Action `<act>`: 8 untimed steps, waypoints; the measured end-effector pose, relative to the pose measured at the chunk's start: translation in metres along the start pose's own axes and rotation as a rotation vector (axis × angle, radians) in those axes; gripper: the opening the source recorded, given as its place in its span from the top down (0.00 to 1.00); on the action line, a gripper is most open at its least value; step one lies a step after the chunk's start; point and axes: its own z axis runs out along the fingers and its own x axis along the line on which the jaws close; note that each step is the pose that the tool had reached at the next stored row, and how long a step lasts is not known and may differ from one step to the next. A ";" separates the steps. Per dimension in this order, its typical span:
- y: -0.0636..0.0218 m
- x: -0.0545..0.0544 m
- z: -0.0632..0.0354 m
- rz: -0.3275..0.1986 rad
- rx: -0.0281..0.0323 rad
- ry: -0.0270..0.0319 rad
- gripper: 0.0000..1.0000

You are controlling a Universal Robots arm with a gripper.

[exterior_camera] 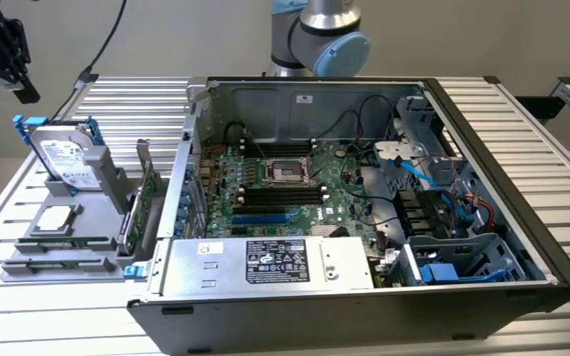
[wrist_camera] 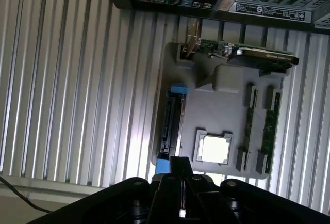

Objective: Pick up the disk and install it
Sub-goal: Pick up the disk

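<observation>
The fingers [exterior_camera: 24, 90] are being held shut and empty, high above the disk [exterior_camera: 67, 157] — which is being propped upright in the grey holder [exterior_camera: 95, 216].

The bench [exterior_camera: 542, 148] is seen obliquely from above in the exterior view; the shared gray holder [wrist_camera: 216, 105] is seen closer, straight down, from the wrist.

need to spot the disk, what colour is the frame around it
Blue, around the silver disk; shows best in the exterior view.
</observation>
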 end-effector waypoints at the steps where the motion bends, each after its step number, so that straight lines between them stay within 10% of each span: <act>1: -0.0001 0.000 0.0005 0.014 0.0003 -0.0010 0.89; 8: -0.0005 0.000 0.0024 0.128 0.0024 -0.0087 0.89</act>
